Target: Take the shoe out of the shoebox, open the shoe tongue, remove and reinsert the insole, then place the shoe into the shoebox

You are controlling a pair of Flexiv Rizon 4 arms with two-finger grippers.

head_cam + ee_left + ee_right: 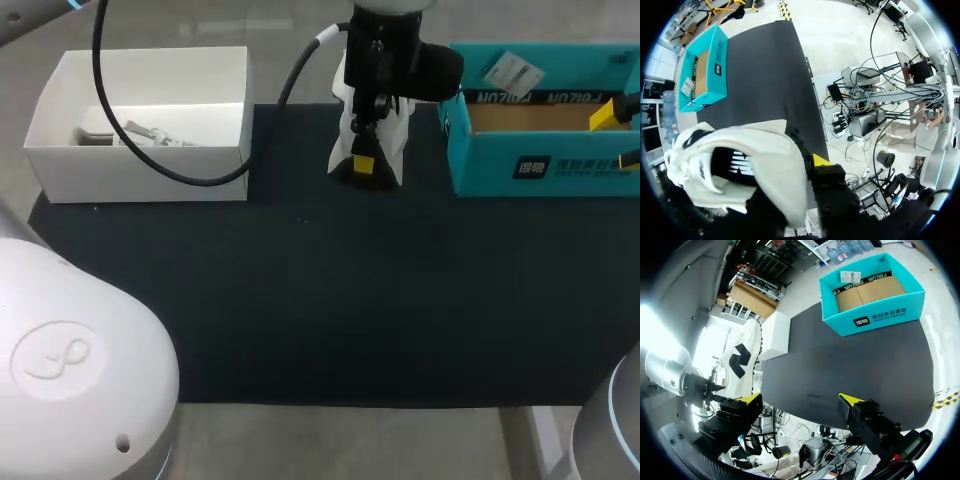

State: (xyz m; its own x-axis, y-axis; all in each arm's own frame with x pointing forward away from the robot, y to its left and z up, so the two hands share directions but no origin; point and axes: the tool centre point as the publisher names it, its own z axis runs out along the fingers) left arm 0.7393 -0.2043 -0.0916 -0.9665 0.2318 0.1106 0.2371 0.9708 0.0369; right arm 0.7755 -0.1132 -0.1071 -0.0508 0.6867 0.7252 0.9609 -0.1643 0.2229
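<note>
Shoe (400, 138) first: it is white with black markings and hangs in the air well above the bench, about midway between the two boxes, on end. The left gripper (363, 160) comes down on it from above and is clamped onto it. Its lower end hangs well clear of the black mat (350, 300). Seen from the left wrist, the shoe (765, 165) lies right against the gripper, its dark opening turned towards the camera, with one yellow tip pressed to its side and the other finger hidden behind the upper. A black cable (200, 175) loops from that arm down across the front of the white box (140, 172), which stands at the far left corner of the bench with something pale and crumpled inside. The teal shoebox (560, 165) stands at the far right corner, open, showing a bare brown cardboard floor. The right gripper (618, 137) is at the right edge of the bench, over the shoebox's right end. From its own wrist view the right gripper (800, 400) has its fingers spread wide with only mat between them, the shoebox (875, 315) well ahead of it and the shoe (742, 357) off to one side.
</note>
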